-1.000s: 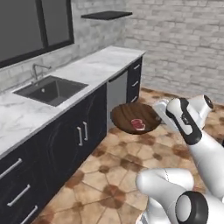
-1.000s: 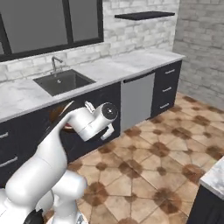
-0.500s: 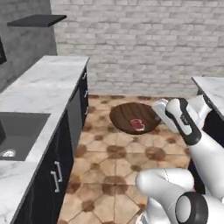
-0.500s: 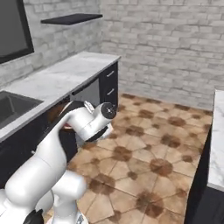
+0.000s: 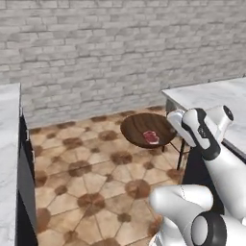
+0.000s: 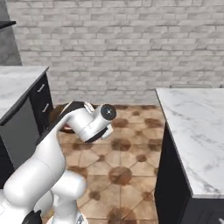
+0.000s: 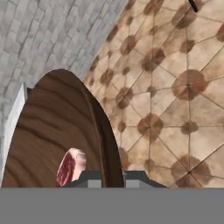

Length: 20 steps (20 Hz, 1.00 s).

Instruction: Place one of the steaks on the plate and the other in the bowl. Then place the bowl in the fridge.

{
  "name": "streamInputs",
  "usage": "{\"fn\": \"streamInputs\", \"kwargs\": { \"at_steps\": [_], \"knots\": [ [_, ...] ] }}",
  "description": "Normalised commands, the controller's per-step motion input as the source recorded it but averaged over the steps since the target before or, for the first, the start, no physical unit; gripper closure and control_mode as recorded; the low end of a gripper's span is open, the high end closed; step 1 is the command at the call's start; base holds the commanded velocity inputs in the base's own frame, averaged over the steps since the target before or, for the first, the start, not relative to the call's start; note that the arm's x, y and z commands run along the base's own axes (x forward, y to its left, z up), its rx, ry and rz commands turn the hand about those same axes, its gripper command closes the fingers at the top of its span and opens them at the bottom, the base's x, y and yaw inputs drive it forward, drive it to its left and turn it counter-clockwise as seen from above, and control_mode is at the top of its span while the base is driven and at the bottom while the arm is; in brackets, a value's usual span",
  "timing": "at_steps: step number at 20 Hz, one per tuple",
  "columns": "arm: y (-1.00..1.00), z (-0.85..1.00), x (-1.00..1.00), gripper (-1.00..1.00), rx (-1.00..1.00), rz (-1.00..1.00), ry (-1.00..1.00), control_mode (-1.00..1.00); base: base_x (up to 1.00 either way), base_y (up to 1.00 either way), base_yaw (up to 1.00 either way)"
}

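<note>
The wooden bowl (image 5: 145,129) is up in the air, carried out over the tiled floor (image 5: 91,180) with nothing under it, and the white arm (image 5: 211,149) reaches in from the right to hold it by its near edge. One steak (image 5: 151,137) lies inside, red with pale fat, toward the side of the bowl nearest the arm. From the hand's own camera the claw (image 7: 113,176) is clamped on the bowl's rim (image 7: 107,131), one dark fingertip inside the bowl and one outside, the rim running straight up between them. The steak sits just beside the inner fingertip, touching the wood grain. The bowl looks close to level in the left base view. Behind it all runs a pale brick wall (image 5: 120,48). A marble tabletop (image 5: 211,96) on dark cabinets stands to the right, close to the arm's wrist, and another marble tabletop (image 5: 7,158) lines the left edge. In the right base view the arm's bulk covers most of the bowl; just a dark brown sliver (image 6: 65,114) peeks out beside the wrist, low against the left cabinets (image 6: 26,122).
</note>
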Motion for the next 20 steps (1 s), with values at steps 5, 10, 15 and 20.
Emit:
{"fn": "streamInputs", "kwargs": {
  "at_steps": [5, 10, 15, 20],
  "knots": [
    [0.0, 0.0, 0.0, 1.0, 0.0, 0.0, 0.0, 1.0, 1.0, 0.6, -0.63],
    [0.0, 0.0, 0.0, 1.0, 0.0, 0.0, 0.0, 1.0, 1.0, 0.89, -0.56],
    [0.0, 0.0, 0.0, 1.0, 0.0, 0.0, 0.0, 1.0, 0.85, 0.88, -0.45],
    [0.0, 0.0, 0.0, 1.0, 0.0, 0.0, 0.0, 1.0, 0.63, 0.91, -0.37]
  ]
}}
